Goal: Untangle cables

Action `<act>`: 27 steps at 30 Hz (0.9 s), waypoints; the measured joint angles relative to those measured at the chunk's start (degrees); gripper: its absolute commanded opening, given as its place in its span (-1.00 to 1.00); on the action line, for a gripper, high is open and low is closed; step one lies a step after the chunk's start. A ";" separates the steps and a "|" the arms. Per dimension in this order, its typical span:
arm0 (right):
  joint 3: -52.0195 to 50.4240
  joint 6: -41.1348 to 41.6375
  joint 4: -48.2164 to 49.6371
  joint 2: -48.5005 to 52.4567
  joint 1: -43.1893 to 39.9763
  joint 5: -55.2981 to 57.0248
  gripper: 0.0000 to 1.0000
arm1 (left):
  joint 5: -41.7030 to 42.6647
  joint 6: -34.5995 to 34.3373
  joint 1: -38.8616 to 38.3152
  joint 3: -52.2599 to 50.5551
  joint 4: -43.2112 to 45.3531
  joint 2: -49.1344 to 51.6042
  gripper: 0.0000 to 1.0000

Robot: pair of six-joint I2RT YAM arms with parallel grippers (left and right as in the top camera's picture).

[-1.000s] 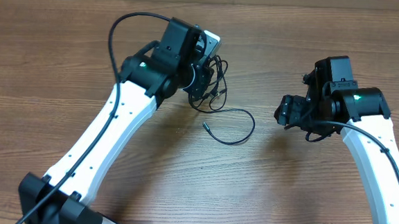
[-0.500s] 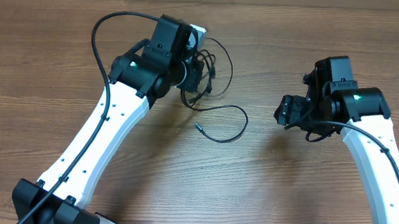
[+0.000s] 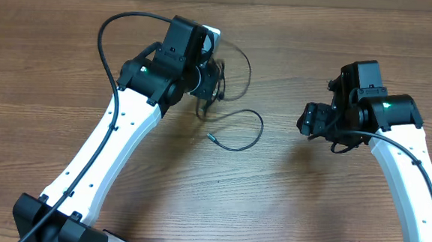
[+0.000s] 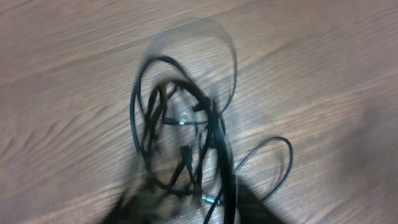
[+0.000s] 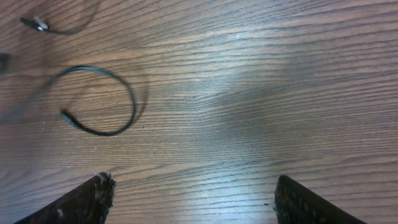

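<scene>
- Cables [image 4: 217,143] are found in the upper centre of the overhead view, over the wooden table [image 3: 196,202], the largest thing shown. Its bare boards are judged to give room for strands to be spread out.
- The left arm [image 3: 117,145] is stretched from the lower left to the upper centre, so that the bundle is being let go and, it seems, loosened by its own weight.
- The right arm [image 3: 408,178] is held at the right edge, well apart from the cables, probably ready to take a free strand.
- The left gripper [image 3: 212,82] appears to be opening to let the bundle go. Its fingers are blurred in the wrist view, so this is given as a judgement.
- The right gripper [image 5: 194,179] is spread wide, and nothing is held by it.
- One loose strand [image 3: 259,131] is seen curling on the wood just below the bundle, ending in a small plug [image 3: 212,136].
- No brand, label or writing can be read in any view.
</scene>
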 measured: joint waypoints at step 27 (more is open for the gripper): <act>0.00 0.04 0.02 0.00 0.00 0.00 0.62 | -4.94 1.81 0.00 0.00 -0.24 0.00 -0.92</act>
